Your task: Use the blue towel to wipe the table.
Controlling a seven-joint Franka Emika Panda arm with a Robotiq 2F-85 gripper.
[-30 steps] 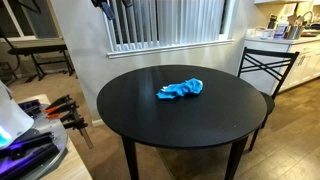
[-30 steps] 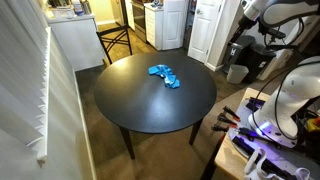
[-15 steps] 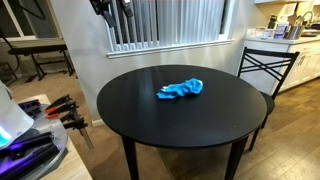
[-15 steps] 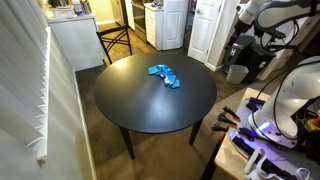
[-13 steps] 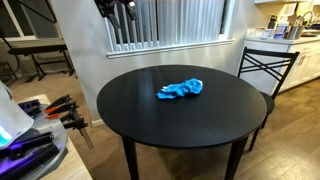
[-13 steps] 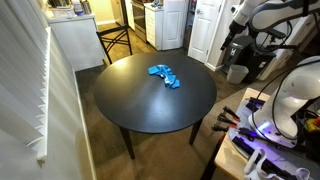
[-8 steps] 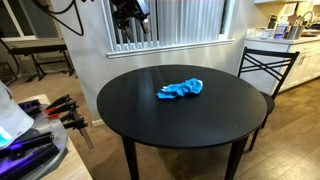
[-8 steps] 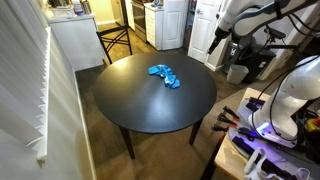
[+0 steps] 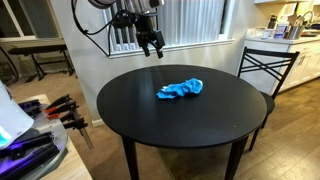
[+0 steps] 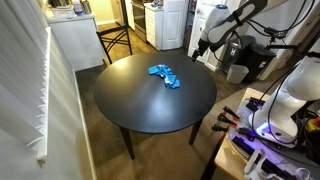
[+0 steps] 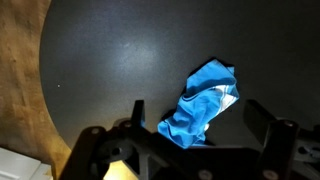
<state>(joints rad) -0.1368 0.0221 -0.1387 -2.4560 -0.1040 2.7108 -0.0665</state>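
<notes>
A crumpled blue cloth towel (image 11: 205, 100) lies in soft folds just off centre on the round, matte black worktop (image 9: 150, 125). The tool (image 9: 152, 46) hangs above the worktop's rim, jaws spread wide, gripping and touching nothing.

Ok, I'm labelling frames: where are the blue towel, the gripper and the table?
blue towel (image 11: 205, 102), wrist view, middle of the cloth.
gripper (image 9: 154, 51), an exterior view, between its fingertips.
table (image 10: 150, 112), an exterior view, bare part of the top.

round black table (image 9: 170, 120), matte top, 1 crumpled blue towel (image 9: 180, 89) lying on it, slightly off-ctr
</notes>
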